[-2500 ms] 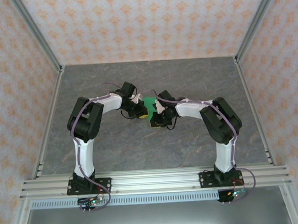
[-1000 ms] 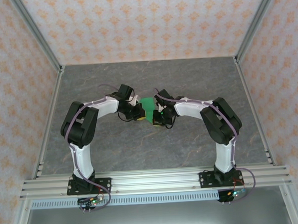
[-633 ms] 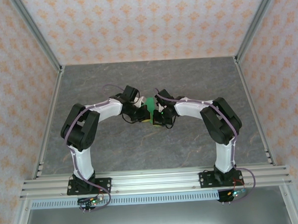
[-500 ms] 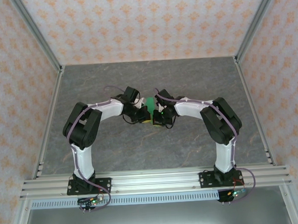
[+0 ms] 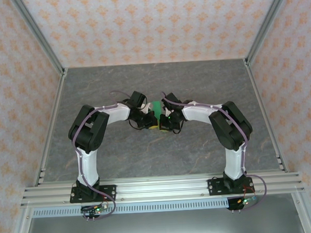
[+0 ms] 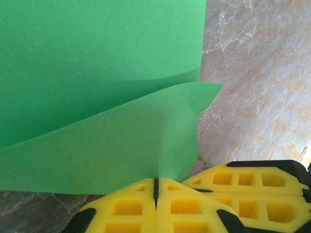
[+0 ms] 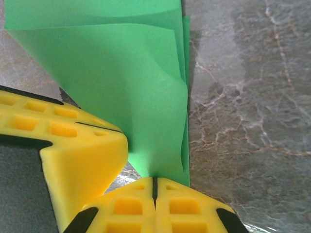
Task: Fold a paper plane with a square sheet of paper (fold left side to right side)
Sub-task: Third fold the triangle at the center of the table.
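The square sheet of paper (image 5: 156, 107) sat mid-bench between the two wrists, where the left arm (image 5: 111, 112) and right arm (image 5: 197, 111) met. From above it showed as a narrow green strip with its long axis running from the near side toward the far wall.

It was not flat. In the left wrist view the sheet of paper (image 6: 97, 73) stood as two loose layers. A broad rear layer bowed upward, and a front flap ended in a sharp corner pointing right, over the grey bench (image 6: 252, 73).

The left arm's fingers (image 6: 160, 191) were pressed fully together, with the flap's lower edge nipped in the seam between them.

The right arm's fingers (image 7: 159, 191) were likewise closed tight, pinching the narrow lower end of the sheet of paper (image 7: 121, 73). From there the paper widened up the picture. Its right edge ran straight, and a second layer's edge showed just beyond it.

The two pairs of fingers lay just beside each other. I could not tell whether the paper touched the bench (image 7: 243, 97).
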You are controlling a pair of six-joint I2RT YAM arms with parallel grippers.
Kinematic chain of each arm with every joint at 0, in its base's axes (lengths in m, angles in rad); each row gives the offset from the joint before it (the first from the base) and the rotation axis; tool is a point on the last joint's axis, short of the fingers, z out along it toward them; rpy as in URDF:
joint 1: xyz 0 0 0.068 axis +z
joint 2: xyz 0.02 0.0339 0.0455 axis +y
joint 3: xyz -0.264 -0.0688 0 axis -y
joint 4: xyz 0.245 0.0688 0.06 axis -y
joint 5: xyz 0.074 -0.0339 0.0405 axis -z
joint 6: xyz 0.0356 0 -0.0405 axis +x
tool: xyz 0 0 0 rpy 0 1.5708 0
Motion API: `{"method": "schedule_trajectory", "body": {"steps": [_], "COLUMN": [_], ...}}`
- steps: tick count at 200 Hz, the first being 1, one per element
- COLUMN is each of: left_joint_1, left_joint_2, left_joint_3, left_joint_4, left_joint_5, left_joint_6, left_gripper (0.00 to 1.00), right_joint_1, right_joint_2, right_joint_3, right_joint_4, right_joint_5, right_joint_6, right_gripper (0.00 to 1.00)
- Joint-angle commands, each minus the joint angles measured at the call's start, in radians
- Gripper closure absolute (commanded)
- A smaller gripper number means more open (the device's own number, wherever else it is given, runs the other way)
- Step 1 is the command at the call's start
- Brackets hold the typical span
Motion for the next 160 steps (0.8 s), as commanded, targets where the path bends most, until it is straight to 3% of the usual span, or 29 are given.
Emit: {"method": "schedule_trajectory", "body": {"steps": [1, 57, 160], "left_joint_1": [0.001, 0.043, 0.280], "left_joint_2": [0.032, 0.074, 0.088], "left_joint_3": [0.038, 0.062, 0.073], "left_joint_4": [-0.029, -0.096, -0.188], "left_joint_5": [-0.053, -0.140, -0.163], "left_joint_6": [0.018, 0.084, 0.233], "left_gripper": [0.99, 1.00, 1.00], "right_joint_1": [-0.009, -0.010, -0.014], "right_joint_2": [0.071, 0.075, 0.061], "right_joint_3": [-0.041, -0.048, -0.062], "right_joint_4": [-0.100, -0.120, -0.117], "right_joint_5": [0.096, 0.097, 0.089], "right_joint_6": [-0.019, -0.026, -0.032], "right_gripper": [1.00, 1.00, 1.00]}}
